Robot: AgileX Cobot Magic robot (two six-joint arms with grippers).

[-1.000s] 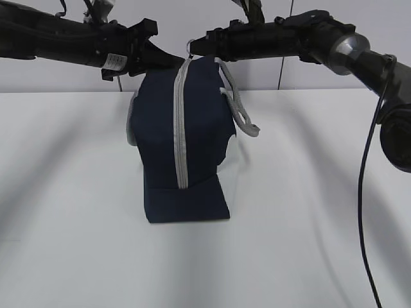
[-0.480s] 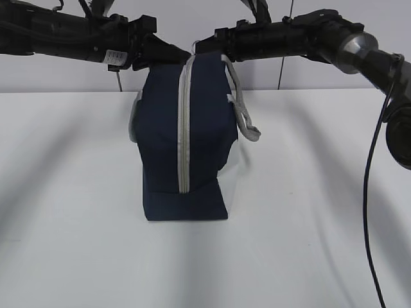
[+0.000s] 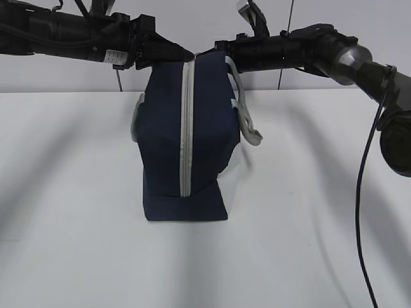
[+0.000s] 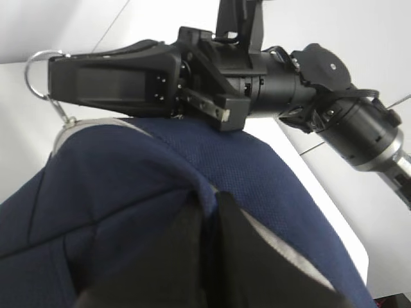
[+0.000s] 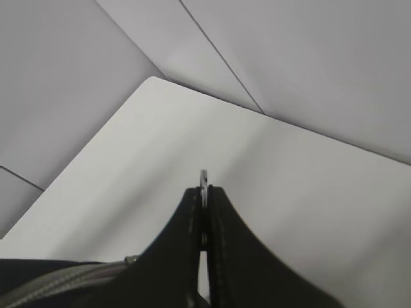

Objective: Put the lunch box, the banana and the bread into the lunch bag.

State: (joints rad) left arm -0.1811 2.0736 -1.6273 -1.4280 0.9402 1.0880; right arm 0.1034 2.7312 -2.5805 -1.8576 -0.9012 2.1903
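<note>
The navy lunch bag [image 3: 205, 128] stands upright on the white table, and its grey zipper [image 3: 186, 135] runs down the front, closed. My left gripper [image 3: 187, 55] is shut on a fold of the bag's fabric at its top edge, as the left wrist view [image 4: 209, 204] shows. My right gripper [image 3: 204, 51] is shut on the zipper's ring pull [image 5: 203, 177] at the top of the bag; it also shows in the left wrist view [image 4: 58, 74] with the ring [image 4: 33, 69]. The lunch box, banana and bread are out of view.
The bag's grey handle [image 3: 248, 122] hangs down its right side. The white table [image 3: 70, 212] spreads around the bag, with a pale wall behind. A black cable [image 3: 363, 212] hangs from the right arm.
Both grippers have shifted a little to the right. The bag's top has come with them, so the bag stands straighter.
</note>
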